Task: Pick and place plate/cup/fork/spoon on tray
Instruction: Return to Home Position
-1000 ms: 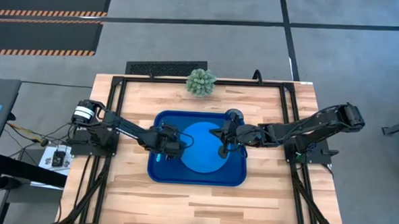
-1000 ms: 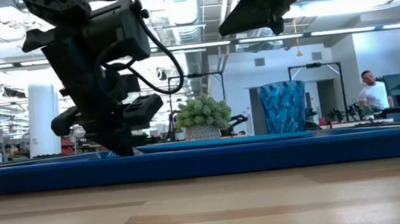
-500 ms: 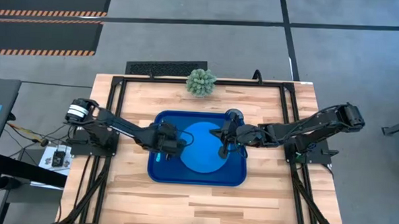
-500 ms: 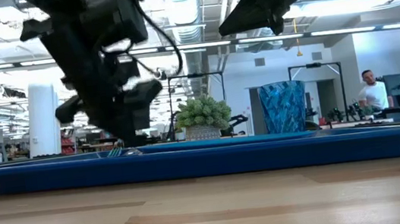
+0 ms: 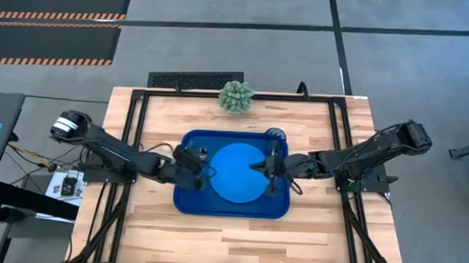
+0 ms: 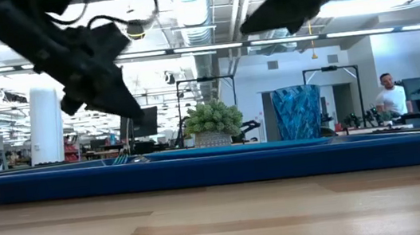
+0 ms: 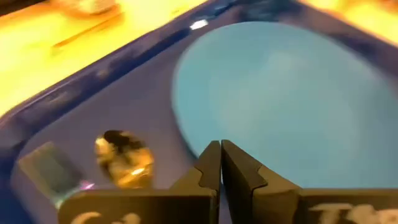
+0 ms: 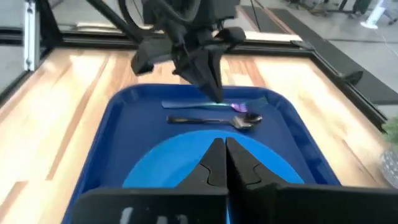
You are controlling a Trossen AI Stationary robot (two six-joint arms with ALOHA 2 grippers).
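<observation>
From above, one round flat bright-blue plate [image 5: 237,172] lies in the rimmed dark-blue tray [image 5: 229,208], one cup [image 5: 275,136] at its far corner. In the right wrist view, one dark spoon [image 8: 219,121] and one fork [image 8: 205,104] lie beside the plate. The left gripper [image 7: 220,163] and right gripper [image 8: 221,154] have their jaws pressed together, empty.

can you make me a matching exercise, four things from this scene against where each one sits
Things:
1. plate
2. cup
3. spoon
4. potted plant

Places:
A. far right corner of the tray
B. table edge, beyond the tray
C. middle of the tray
D. tray floor, on the left arm's side of the plate

Pairs: 1-C, 2-A, 3-D, 4-B
</observation>
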